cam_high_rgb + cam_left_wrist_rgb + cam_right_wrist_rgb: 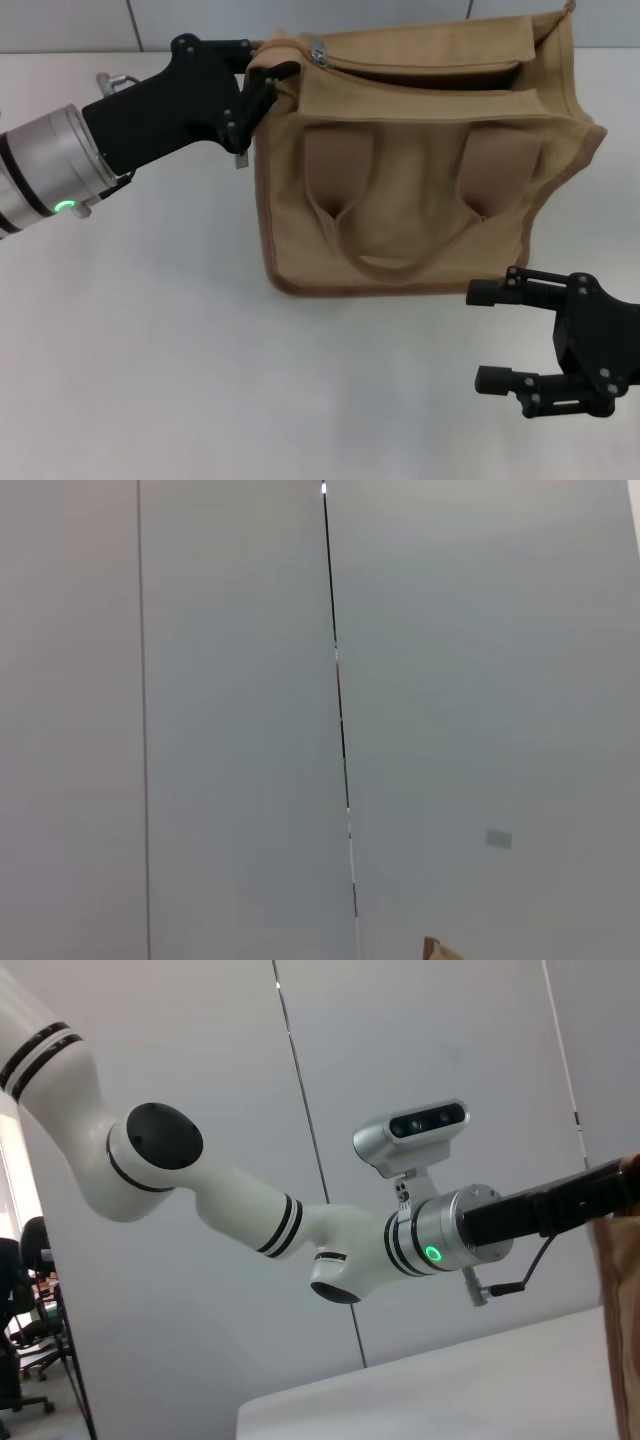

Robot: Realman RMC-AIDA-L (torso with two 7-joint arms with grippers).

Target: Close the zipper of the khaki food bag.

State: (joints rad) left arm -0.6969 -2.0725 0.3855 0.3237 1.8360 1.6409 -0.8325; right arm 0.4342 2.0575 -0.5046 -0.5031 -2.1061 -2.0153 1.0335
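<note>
The khaki food bag (420,200) stands on the white table (150,380), its one looped handle hanging down its front face. Along the bag's top runs the zipper (420,68), with the silver slider (318,50) near the top left end; the top gapes to the slider's right. My left gripper (268,72) is at the bag's upper left corner, shut on the fabric edge just left of the slider. My right gripper (480,336) hovers open off the bag's lower right corner, touching nothing. In the right wrist view only a strip of the bag (622,1300) shows.
A pale panelled wall (100,25) rises behind the table. The left wrist view shows that wall (240,720) and a small tip of khaki fabric (440,950). The right wrist view shows my left arm (300,1230) reaching over the table (450,1390).
</note>
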